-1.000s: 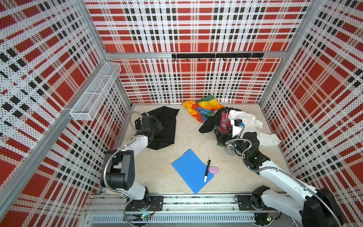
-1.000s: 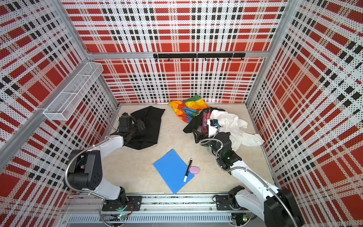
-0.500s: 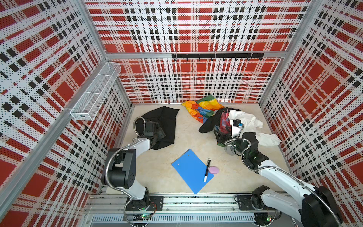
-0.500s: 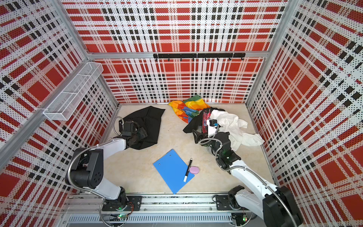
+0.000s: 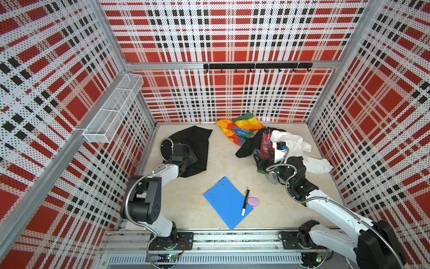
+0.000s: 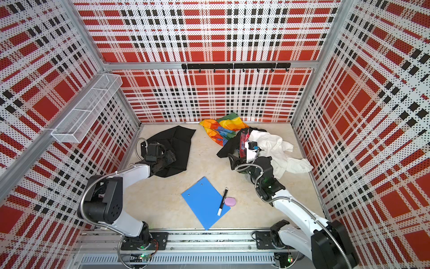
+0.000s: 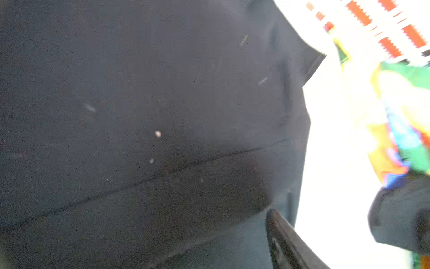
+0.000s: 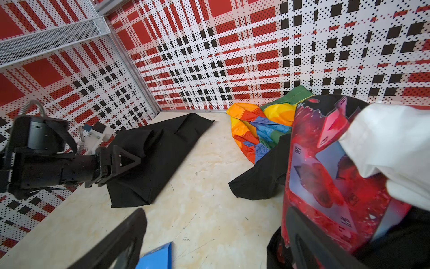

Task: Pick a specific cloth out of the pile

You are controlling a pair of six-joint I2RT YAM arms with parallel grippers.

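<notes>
The cloth [image 5: 200, 144] [image 6: 180, 144], a plain black sheet, lies flat at the table's left, apart from the pile [image 5: 290, 146]. It fills the left wrist view [image 7: 162, 93]. My left gripper [image 5: 189, 160] [image 6: 171, 158] hovers low over the cloth's near part, open, with nothing held; one of its fingers [image 7: 286, 244] shows. My right gripper [image 5: 261, 161] [image 8: 216, 244] stands wide open at the pile's near left edge. One of its fingers [image 8: 311, 242] rests against the red-patterned piece [image 8: 325, 174]; bare table lies between the jaws.
A rainbow-striped cloth [image 5: 239, 128] and a small black garment [image 5: 245, 149] lie on the pile's left side, with white fabric [image 5: 295, 144] on its right. A blue clipboard [image 5: 226, 202], a marker [image 5: 245, 201] and a pink eraser [image 5: 253, 201] sit front centre. A wire basket [image 5: 114, 109] hangs on the left wall.
My left gripper has drawn back a little toward the table's front over the black cloth, which stays lying. The right arm has not moved.
</notes>
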